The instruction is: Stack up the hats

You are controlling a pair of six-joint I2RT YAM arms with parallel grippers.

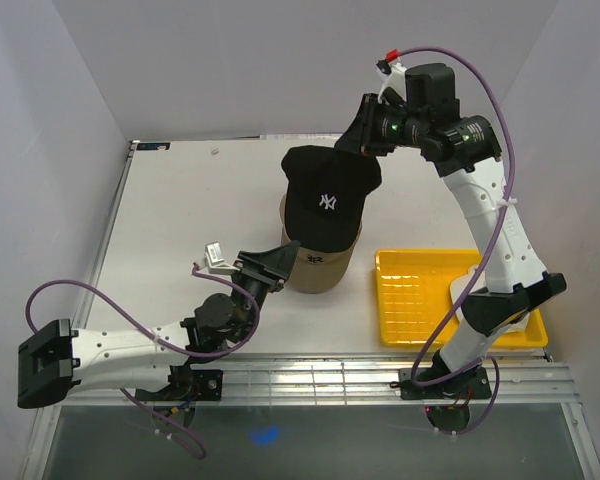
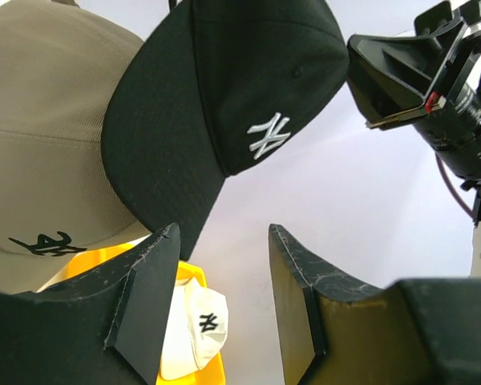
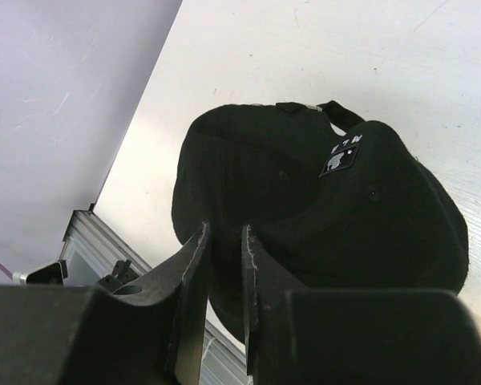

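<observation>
Right gripper [image 3: 224, 231] pinches black cap's [image 1: 325, 185] back, brim toward arm bases, over tan cap [image 1: 320, 268]; left gripper [image 2: 223, 233] gapes empty; tray [image 1: 420, 300] just right.

Left arm [image 1: 120, 350]: is held well above the near edge of the worktop [image 1: 200, 200], going from the near left corner toward the middle.
Left wrist [image 1: 220, 312]: bent upward, turned to the far side.
Left pincer [image 1: 277, 262]: the jaws stand wide apart, and the fingers [image 2: 148, 297] are free in the air.
Right arm [image 1: 490, 230]: rises from the near edge on the right, elbow bent, and reaches to the far edge.
Right wrist [image 1: 420, 125]: held high, turned to the left.
Right pincer [image 1: 363, 135]: the fingers [image 3: 194, 281] are almost together and pinch the rear rim of the black cap [image 1: 325, 195].
</observation>
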